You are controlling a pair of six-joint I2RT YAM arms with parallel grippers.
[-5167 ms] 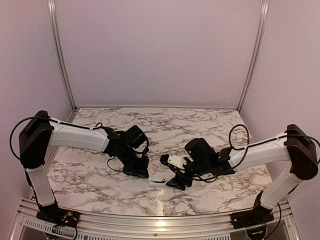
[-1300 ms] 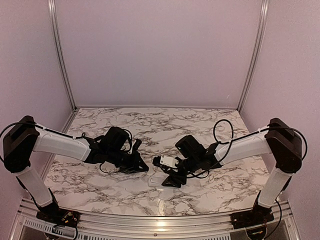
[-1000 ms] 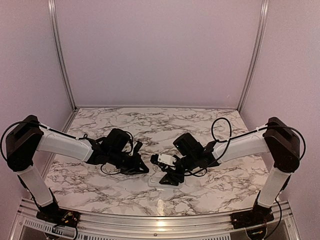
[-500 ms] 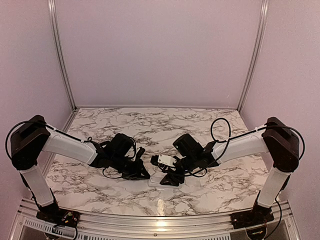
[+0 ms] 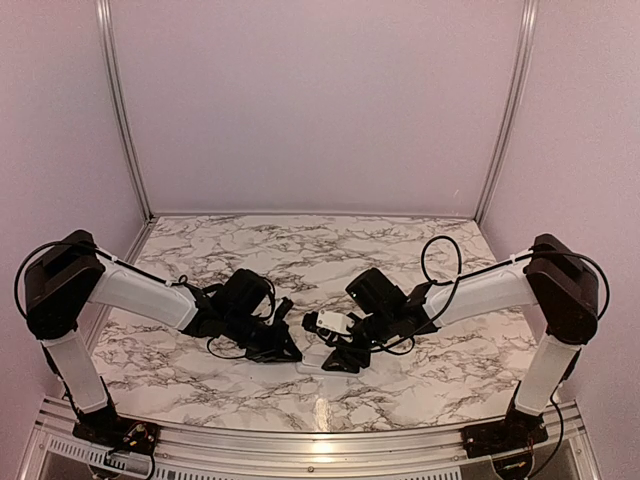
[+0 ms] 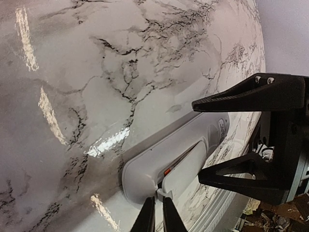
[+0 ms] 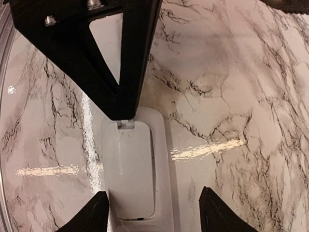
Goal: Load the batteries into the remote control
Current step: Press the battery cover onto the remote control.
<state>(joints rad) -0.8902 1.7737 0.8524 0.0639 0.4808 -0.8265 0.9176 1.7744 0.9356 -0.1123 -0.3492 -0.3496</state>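
Observation:
The white remote control [image 5: 316,359] lies back-up on the marble table, between both grippers. In the left wrist view its battery cover [image 6: 186,166] sits slightly raised along one edge, with a small orange spot in the gap. My left gripper [image 6: 155,207] is shut, with its tips touching the cover's latch tab at the remote's [image 6: 145,169] end. It also shows in the right wrist view [image 7: 124,108]. My right gripper [image 7: 153,193] is open and straddles the remote's [image 7: 161,159] other end without gripping it. No loose batteries are in view.
The marble table [image 5: 330,250] is bounded by lilac walls at the back and sides. A metal rail [image 5: 320,440] runs along the near edge. Both arms reach low toward the table's front centre, close to each other.
My left gripper is back at the remote's end, and its tips now touch the cover tab. My right gripper has shifted slightly left and still straddles the remote.

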